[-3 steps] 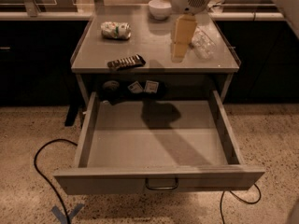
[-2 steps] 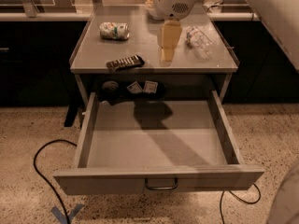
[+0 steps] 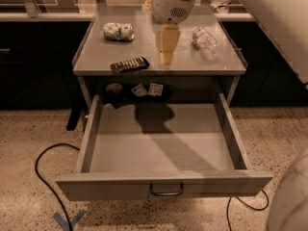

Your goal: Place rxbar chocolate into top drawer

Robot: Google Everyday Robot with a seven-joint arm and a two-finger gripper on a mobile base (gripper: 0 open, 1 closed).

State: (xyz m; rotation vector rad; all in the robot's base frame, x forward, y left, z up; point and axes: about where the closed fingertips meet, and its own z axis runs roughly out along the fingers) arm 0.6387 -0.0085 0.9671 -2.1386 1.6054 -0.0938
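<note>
Bar [image 3: 129, 64]: lies flat near the front left edge of the table [image 3: 96, 57], not yet picked. Drawer [image 3: 120, 186]: stands wide open below, nothing in it that we can see, which we judge leaves it ready to receive the bar. Gripper [image 3: 168, 46]: hangs over the table's middle, right of the bar and apart from it, carrying nothing; we read this as lining up for the pick. Whether it is open or closed we cannot tell. Can [image 3: 119, 31] and bottle [image 3: 206, 42]: farther back, out of the way. Arm cut off at the top edge; two pale tags [image 3: 147, 90] in shadow under the tabletop, unidentified.
</note>
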